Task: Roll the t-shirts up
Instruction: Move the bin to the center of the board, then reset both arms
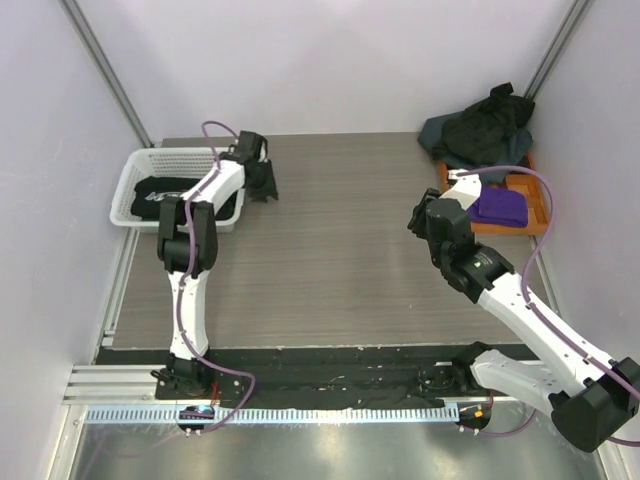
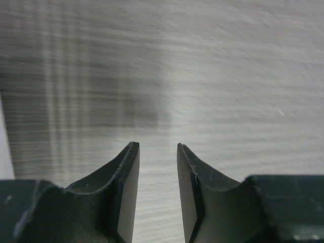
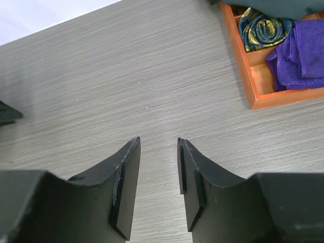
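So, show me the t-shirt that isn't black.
The grey-blue t-shirt, under the black heap by the orange tray; the basket holds a black t-shirt.

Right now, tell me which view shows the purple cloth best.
Right wrist: the purple cloth is large there, folds clear, lying in the orange tray. Top external shows it small; left wrist misses it, showing only tabletop.

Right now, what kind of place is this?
Probably a robot lab booth, not a home: a left arm and right arm bolted to a table, plain walls close around, clothes in a basket.
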{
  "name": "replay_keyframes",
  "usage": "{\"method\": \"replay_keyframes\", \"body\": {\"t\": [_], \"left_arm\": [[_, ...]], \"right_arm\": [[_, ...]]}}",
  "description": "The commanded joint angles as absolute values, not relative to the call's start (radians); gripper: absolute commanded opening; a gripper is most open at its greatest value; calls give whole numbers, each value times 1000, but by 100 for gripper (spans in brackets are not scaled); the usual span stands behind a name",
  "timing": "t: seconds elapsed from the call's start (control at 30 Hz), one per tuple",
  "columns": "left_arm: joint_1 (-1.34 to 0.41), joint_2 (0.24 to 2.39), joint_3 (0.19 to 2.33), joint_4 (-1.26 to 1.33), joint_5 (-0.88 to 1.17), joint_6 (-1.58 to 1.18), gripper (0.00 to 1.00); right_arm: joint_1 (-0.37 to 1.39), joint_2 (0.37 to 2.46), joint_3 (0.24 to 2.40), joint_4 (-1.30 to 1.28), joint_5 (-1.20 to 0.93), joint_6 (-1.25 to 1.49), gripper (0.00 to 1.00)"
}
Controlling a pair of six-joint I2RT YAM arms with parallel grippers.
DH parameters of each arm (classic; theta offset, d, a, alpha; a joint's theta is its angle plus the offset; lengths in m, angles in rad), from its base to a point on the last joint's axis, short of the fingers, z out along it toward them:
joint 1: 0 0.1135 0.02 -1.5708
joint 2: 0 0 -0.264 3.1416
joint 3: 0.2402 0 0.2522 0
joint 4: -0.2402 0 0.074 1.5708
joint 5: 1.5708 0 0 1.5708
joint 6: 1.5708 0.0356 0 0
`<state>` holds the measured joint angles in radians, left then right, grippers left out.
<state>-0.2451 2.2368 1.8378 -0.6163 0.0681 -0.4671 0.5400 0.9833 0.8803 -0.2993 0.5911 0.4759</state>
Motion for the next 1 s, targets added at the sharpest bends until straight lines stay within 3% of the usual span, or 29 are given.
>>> {"method": "replay_keyframes", "body": {"t": [0.0, 0.1, 0.13, 0.17, 0.2, 0.3, 0.37, 0.47, 0.63, 0.97], "left_arm": [[-181, 2198, 1903, -586, 69, -437, 40], [-169, 2217, 1985, -641, 107, -442, 40], [-172, 2188, 1961, -634, 138, -440, 41], [-176, 2157, 1924, -618, 152, -445, 45], [-195, 2123, 1886, -565, 156, -448, 50], [-238, 1982, 1741, -520, 164, -462, 61], [-261, 1872, 1637, -502, 169, -466, 71], [-308, 1701, 1476, -462, 130, -486, 87], [-365, 1465, 1234, -379, 158, -549, 99], [-377, 1008, 660, -170, 37, -601, 100]], "right_arm": [[538, 954, 859, -262, 584, 483, 43], [538, 934, 847, -270, 574, 485, 44], [538, 925, 838, -271, 571, 483, 49], [538, 922, 831, -273, 557, 482, 52], [538, 916, 825, -272, 549, 482, 64], [540, 899, 801, -281, 538, 488, 79], [538, 878, 781, -288, 538, 495, 82], [538, 833, 746, -293, 537, 508, 84], [538, 735, 641, -284, 538, 545, 84], [538, 552, 422, -281, 538, 649, 84]]}}
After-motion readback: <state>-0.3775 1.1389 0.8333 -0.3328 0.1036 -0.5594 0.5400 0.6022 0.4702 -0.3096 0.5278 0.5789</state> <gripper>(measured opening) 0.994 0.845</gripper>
